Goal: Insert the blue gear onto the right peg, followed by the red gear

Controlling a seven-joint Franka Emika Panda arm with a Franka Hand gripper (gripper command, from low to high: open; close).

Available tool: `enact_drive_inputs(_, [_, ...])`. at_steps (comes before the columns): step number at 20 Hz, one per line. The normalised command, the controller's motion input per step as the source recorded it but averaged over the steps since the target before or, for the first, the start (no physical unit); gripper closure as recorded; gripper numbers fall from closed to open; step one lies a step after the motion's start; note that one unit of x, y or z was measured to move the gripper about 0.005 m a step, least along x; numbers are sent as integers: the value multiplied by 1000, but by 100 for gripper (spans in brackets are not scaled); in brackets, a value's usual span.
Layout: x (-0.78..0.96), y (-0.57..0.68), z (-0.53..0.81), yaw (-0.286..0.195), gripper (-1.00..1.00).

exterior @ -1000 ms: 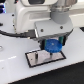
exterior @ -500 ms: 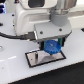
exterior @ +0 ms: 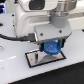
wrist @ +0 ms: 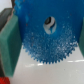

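The blue gear (exterior: 52,48) hangs just over the black-bordered white plate (exterior: 35,60), under my gripper (exterior: 51,45), which is shut on it. In the wrist view the blue gear (wrist: 47,40) fills most of the picture, face on, with its centre hub (wrist: 50,23) showing a small dark and white spot. One teal finger pad (wrist: 10,42) presses against the gear's rim; the other finger shows as a thin strip at the picture's right edge. A small patch of red (wrist: 4,80) shows at the picture's corner, possibly the red gear. The right peg is hidden beneath the gear and gripper.
The white arm body (exterior: 30,20) and a black cable (exterior: 12,36) fill the exterior view's upper part and left. The plate lies on a white table (exterior: 15,72).
The gripper and the blue gear have dropped slightly towards the plate.
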Motion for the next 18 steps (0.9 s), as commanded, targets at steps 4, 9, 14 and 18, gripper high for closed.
enact_drive_inputs(4, [74, -1, 98, 0, 100])
enact_drive_inputs(9, [175, -26, -12, 0, 100])
enact_drive_inputs(14, [221, -4, -105, 0, 100])
enact_drive_inputs(18, [250, 4, -222, 0, 100])
